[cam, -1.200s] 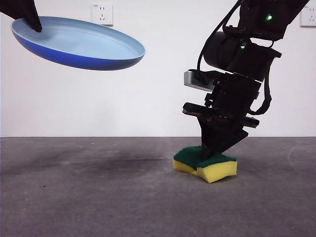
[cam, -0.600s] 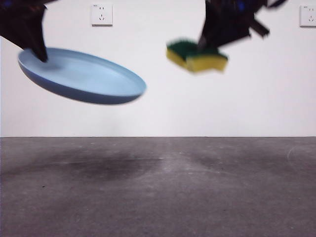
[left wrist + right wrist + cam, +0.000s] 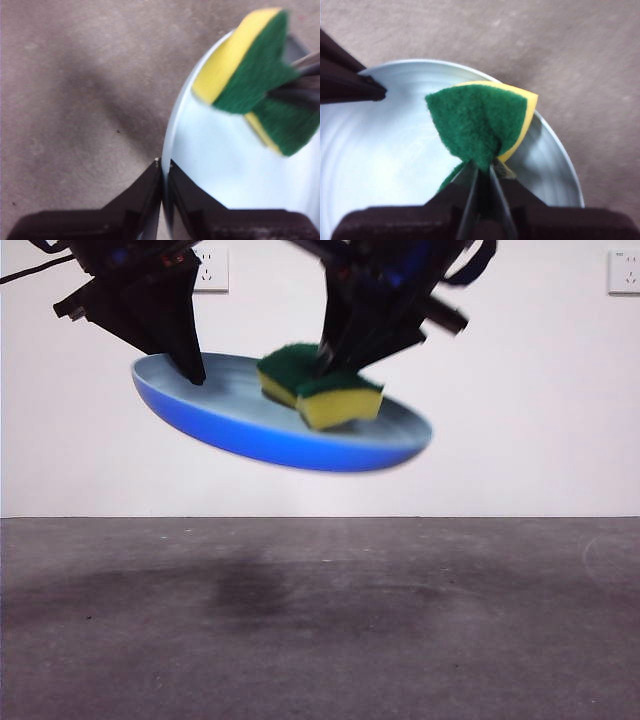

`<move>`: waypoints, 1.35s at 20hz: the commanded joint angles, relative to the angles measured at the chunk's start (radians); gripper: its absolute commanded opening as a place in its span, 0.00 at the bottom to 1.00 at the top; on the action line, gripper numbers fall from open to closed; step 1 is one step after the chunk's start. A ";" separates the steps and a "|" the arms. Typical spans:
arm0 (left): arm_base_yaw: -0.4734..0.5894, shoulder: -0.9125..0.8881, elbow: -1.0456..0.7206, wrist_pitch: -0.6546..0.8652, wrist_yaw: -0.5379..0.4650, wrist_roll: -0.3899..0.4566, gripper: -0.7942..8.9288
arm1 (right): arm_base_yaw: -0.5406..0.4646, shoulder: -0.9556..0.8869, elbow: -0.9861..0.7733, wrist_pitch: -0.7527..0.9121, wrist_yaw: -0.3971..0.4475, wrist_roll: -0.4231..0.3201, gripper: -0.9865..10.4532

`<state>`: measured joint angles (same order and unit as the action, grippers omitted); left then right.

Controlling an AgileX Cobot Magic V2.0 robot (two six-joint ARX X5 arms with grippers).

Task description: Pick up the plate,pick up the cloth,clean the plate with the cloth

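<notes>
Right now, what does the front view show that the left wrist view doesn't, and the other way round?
Only the front view shows the plate held tilted clear above the table, and wall sockets behind. Only the left wrist view shows the left gripper shut on the plate's rim edge-on, with the plate's shadow on the table below. Both show the cloth green side up, yellow underneath, gripped by the right gripper over the plate's inside.

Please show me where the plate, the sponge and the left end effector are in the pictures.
plate (image 3: 250,435): front view, blue underside.
sponge (image 3: 340,405): front view, yellow side face.
left end effector (image 3: 164,167): left wrist view, tips pinching the plate's rim.
</notes>
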<state>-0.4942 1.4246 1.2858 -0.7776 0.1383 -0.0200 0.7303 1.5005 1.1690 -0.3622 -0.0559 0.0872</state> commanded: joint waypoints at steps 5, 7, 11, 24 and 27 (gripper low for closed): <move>-0.008 -0.002 -0.006 0.125 0.023 -0.033 0.07 | 0.138 0.062 -0.004 0.012 -0.111 0.016 0.07; -0.007 -0.002 -0.006 0.130 0.021 -0.032 0.07 | 0.170 0.061 -0.004 -0.048 -0.121 0.008 0.07; 0.019 -0.002 -0.006 0.092 0.024 -0.027 0.07 | 0.171 0.061 -0.004 -0.319 0.070 -0.047 0.07; 0.031 -0.002 -0.006 -0.021 0.351 0.050 0.07 | 0.069 0.053 -0.004 0.009 0.061 -0.064 0.07; 0.031 -0.002 -0.006 0.039 0.324 0.025 0.07 | 0.097 0.055 -0.004 0.059 -0.136 -0.009 0.07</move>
<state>-0.4423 1.4273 1.2747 -0.7895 0.3698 0.0101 0.8127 1.5326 1.1770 -0.3058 -0.1551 0.0479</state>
